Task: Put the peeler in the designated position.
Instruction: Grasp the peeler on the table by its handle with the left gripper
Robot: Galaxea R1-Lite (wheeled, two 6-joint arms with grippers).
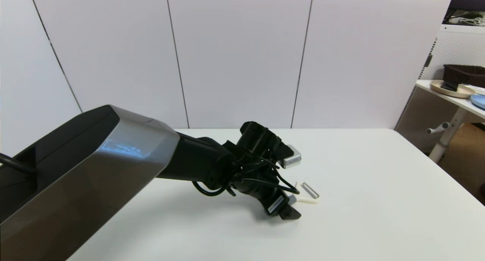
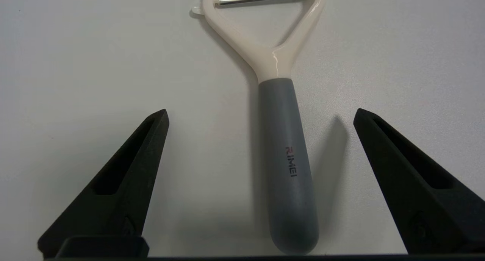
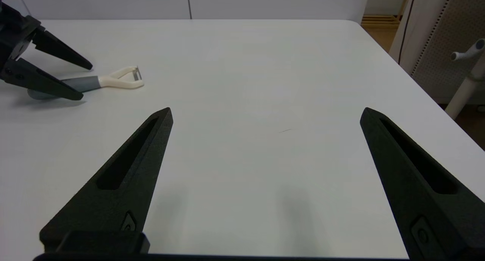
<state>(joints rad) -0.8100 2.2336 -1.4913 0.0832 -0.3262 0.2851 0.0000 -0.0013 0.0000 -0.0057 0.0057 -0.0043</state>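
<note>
The peeler [image 2: 288, 158] lies flat on the white table, its grey handle running between the two fingers of my left gripper [image 2: 261, 115]. That gripper is open, with a fingertip [image 2: 161, 119] well clear of the handle on each side. From the head view, the left gripper [image 1: 291, 206] sits low over the table and only the cream forked head and blade of the peeler [image 1: 308, 194] stick out past it. My right gripper [image 3: 266, 111] hangs open over bare tabletop, apart from the peeler [image 3: 113, 81] and the left gripper [image 3: 45, 73]. No tan cylinder is in view.
The white table [image 1: 379, 215] ends at a rounded right edge. Beyond it stands a side table [image 1: 451, 98] with a tan plate [image 1: 439, 87], a blue plate and a dark basket. White wall panels close the back.
</note>
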